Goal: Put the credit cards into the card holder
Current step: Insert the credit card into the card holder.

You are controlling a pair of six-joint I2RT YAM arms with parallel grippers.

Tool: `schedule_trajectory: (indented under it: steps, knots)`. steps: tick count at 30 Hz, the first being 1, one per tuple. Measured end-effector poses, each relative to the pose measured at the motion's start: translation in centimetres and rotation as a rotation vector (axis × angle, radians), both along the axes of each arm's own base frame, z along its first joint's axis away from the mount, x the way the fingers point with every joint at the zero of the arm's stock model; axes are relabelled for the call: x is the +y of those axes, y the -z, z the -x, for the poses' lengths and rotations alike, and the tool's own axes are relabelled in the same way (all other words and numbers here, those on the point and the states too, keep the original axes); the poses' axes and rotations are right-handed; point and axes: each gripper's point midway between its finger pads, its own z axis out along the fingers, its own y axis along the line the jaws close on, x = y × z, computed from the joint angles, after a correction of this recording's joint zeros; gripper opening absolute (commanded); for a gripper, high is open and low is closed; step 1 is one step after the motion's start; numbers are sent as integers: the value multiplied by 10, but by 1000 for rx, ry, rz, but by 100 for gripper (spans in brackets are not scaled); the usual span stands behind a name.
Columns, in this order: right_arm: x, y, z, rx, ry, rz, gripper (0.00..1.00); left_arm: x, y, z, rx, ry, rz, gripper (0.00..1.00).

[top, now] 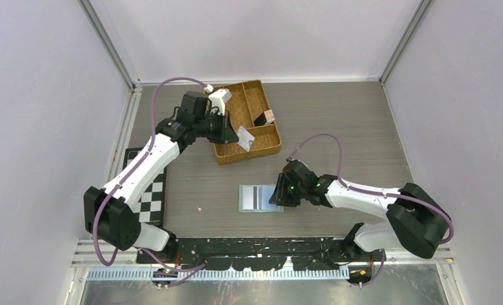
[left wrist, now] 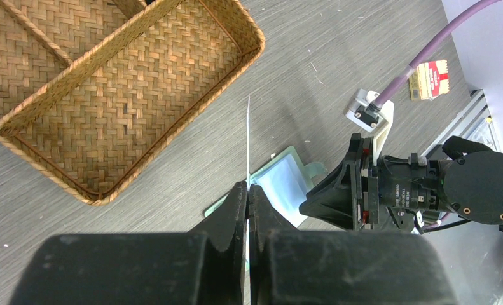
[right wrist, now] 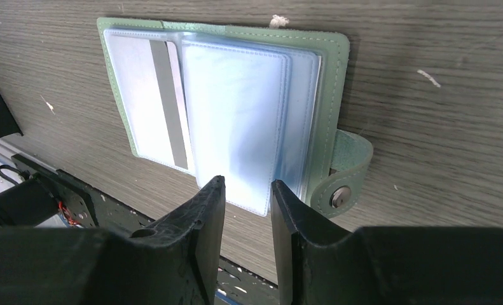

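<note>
The card holder (top: 259, 197) lies open on the table, sage green with clear sleeves (right wrist: 236, 114) and a snap tab (right wrist: 342, 196). One credit card with a grey stripe (right wrist: 167, 95) sits in its left sleeve. My left gripper (top: 234, 135) hovers over the woven tray's near corner, shut on a light credit card (top: 246, 140). In the left wrist view this card (left wrist: 248, 140) shows edge-on between the closed jaws of that gripper (left wrist: 248, 187), above the holder (left wrist: 287, 181). My right gripper (right wrist: 247, 194) stands open at the holder's near right edge, nothing between its fingers.
A woven brown divided tray (top: 256, 89) stands at the back centre with a small black and tan box in it. A checkerboard (top: 148, 190) lies at the left by the left arm. Walls close in on three sides.
</note>
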Motion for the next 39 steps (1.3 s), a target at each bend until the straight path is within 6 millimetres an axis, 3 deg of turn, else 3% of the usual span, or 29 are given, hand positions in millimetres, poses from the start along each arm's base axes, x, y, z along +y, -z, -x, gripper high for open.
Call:
schedule_trajectory:
  steps: [13, 30, 39]
  knots:
    - [22, -8, -6, -22, -35, -94, 37, 0, 0, 0, 2, 1, -1, 0]
    - [42, 2, -13, -9, -66, -127, 37, 0, 0, 1, 3, 1, -1, 0]
    - [57, -12, -23, -55, -80, -184, 37, 0, 0, 1, 4, 1, -1, 0]
